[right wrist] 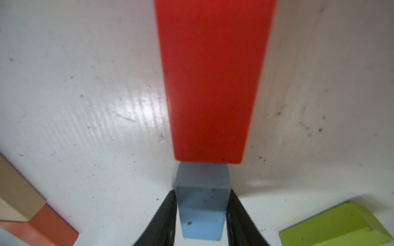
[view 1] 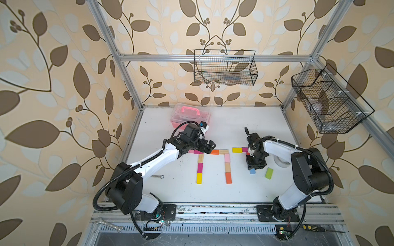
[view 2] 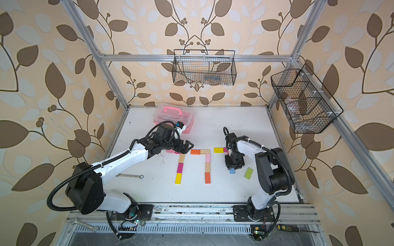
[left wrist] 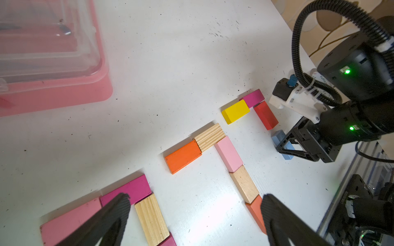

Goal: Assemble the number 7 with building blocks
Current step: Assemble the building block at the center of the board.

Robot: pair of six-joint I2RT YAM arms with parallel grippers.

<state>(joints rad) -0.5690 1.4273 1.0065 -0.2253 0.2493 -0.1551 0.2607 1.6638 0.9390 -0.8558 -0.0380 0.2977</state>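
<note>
**Number 7 [view 2: 218,150] on the right: four blocks down, the blue one between the right jaws**

Toward the back left of the table [view 1: 213,191] you have the pink case [view 1: 190,116] with its clear lid. Your left gripper [view 1: 210,148] hangs near it, above the top bar of the left 7 [view 1: 200,168]. Its jaws are spread wide and hold nothing. In the left wrist view the fingertips [left wrist: 119,204] reach from that bar to the stem of the middle 7. This figure lies flat, with a pink and magenta bar and a stem of wood, magenta and yellow. A wrench [view 1: 158,176] lies on the table to its left, close to the arm.

Next comes the middle 7 [view 1: 227,167], also five blocks. Orange and wood run across, then pink, wood and orange run down from the right end, each block touching the next.

Right of it lies the number 7 with four blocks. A yellow block [view 1: 237,150] and a magenta block [view 1: 244,149] form the bar, and a red block [left wrist: 265,115] runs down from the magenta end. A blue block [right wrist: 202,176] lies end to end with the red one, with a small gap between them. Your right gripper [right wrist: 202,213] points straight down, with one jaw beside each long side of the blue block. You cannot tell whether the jaws press it or merely stand beside it. A green block [view 1: 269,173] lies loose and slightly skewed just right of the gripper, apart from the figure.
</note>
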